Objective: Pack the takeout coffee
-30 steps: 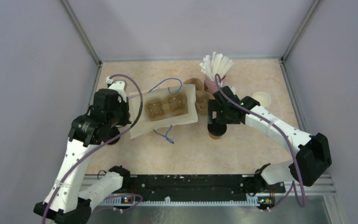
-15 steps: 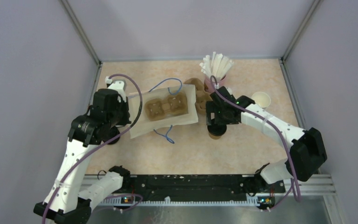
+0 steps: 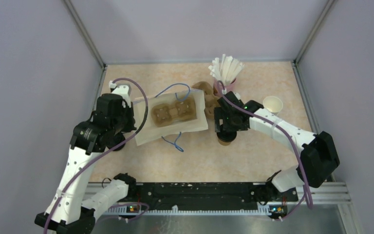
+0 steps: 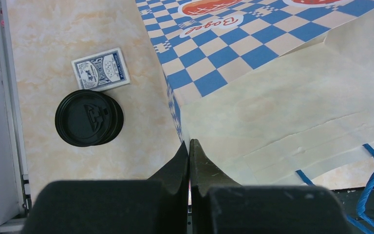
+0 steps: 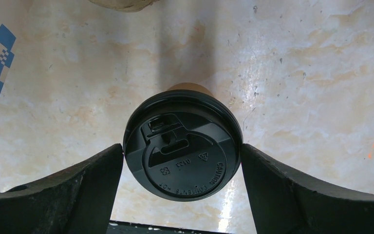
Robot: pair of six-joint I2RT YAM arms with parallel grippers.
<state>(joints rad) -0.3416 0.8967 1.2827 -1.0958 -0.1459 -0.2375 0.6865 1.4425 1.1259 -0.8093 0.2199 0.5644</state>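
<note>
You are near the start: your right gripper (image 5: 181, 152) squeezes the takeout coffee (image 3: 226, 140) at its lid on the table (image 3: 199, 161) beside the paper bag (image 4: 272, 107), your left gripper (image 4: 190, 146) pinches the bag's edge, and the cup is not inside yet.

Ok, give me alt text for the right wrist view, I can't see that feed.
The black-lidded coffee stands on the table, centred between the right hand's two spread fingers, which flank its rim; whether they touch is unclear. A corner of the blue-checked bag shows at the left edge.
</note>
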